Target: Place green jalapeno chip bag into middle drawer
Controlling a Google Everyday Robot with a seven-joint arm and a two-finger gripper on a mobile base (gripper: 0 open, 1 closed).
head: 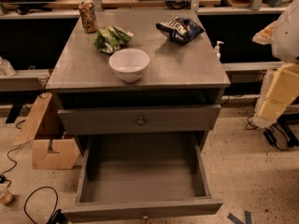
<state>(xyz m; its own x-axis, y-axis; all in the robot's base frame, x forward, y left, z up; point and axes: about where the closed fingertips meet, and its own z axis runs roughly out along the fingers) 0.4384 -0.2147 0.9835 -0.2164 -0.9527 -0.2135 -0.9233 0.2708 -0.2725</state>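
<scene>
The green jalapeno chip bag (111,38) lies crumpled on the grey cabinet top (187,64), at the back left, just behind a white bowl (129,64). The middle drawer (142,171) is pulled far out below the top; its flat grey inside holds nothing. My gripper (275,94) hangs at the right edge of the view, to the right of the cabinet and well away from the bag. It holds nothing that I can see.
A dark blue-and-white chip bag (180,29) lies at the back right of the top, and a drink can (88,16) stands at the back left corner. A closed drawer front with a round metal knob (140,121) sits above the open drawer. An open cardboard box and cables lie on the floor at left.
</scene>
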